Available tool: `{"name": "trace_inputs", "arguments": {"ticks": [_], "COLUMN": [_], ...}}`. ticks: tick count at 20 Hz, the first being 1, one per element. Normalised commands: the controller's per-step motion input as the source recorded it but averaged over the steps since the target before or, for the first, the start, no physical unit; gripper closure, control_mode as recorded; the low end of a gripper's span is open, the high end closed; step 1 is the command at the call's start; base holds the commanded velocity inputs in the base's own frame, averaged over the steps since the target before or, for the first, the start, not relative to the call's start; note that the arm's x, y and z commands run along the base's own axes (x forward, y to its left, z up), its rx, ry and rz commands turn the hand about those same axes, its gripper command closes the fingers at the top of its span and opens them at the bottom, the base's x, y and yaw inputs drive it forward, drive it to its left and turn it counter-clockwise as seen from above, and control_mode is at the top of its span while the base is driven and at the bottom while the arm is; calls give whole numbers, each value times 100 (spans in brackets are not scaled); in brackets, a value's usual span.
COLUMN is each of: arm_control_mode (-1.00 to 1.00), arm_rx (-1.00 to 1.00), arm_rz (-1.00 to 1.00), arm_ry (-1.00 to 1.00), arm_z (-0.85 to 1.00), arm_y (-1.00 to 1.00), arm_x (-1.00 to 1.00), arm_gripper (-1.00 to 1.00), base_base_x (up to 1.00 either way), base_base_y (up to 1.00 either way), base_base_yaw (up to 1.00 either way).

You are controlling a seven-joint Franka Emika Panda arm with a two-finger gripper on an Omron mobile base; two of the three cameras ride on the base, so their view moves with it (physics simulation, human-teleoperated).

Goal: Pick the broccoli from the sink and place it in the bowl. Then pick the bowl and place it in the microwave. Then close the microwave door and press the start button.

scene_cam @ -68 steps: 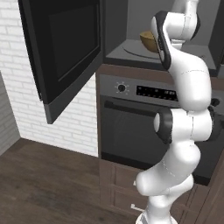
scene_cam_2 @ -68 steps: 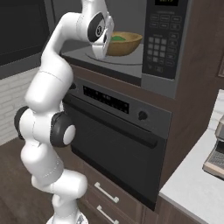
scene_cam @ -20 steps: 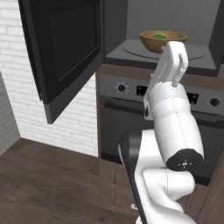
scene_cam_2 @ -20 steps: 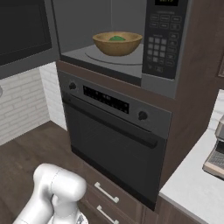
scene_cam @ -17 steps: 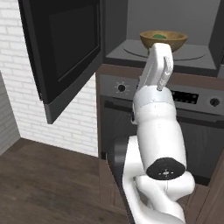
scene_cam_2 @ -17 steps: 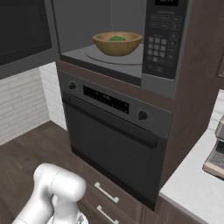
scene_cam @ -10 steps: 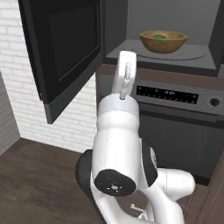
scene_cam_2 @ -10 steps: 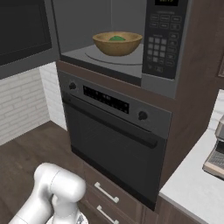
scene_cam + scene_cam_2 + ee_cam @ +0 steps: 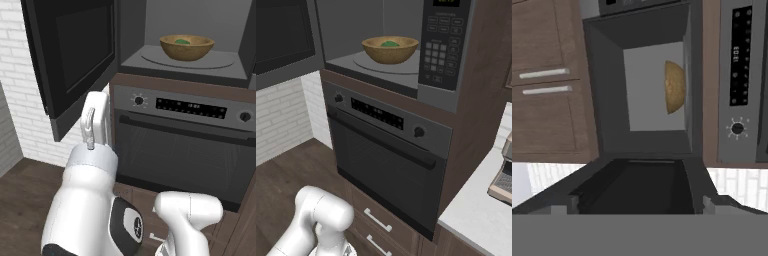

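The bowl [image 9: 187, 46] is sitting on the round turntable plate [image 9: 387, 64] inside the open microwave [image 9: 406, 55], with the broccoli [image 9: 389, 44] lying in it as a small green lump. The microwave door [image 9: 75, 57] is standing swung wide to the left of the cavity. The fingers [image 9: 639, 204] are standing wide apart and holding nothing; in the hand view they are pointing toward the door's dark window, with the bowl well beyond them in the cavity. Below the microwave, the oven [image 9: 387, 160] is showing its knobs and bar handle.
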Motion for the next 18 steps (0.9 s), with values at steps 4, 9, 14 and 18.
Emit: {"name": "trace_inputs", "arguments": {"ticks": [4,9,14,18], "arm_control_mode": [-100,-100,-100,-100], "arm_rx": [4,1,-6,-9], "arm_rz": [-1,0,-1,0], "arm_ry": [0,0,-9,0], "arm_z": [-70,-78,-37,-52], "arm_y": [69,94,100,88], "arm_x": [31,45,13,51], "arm_gripper": [-100,-100,-100,-100], "base_base_x": [0,0,0,0], "base_base_y": [0,0,0,0], "base_base_yaw": [0,0,0,0]}}
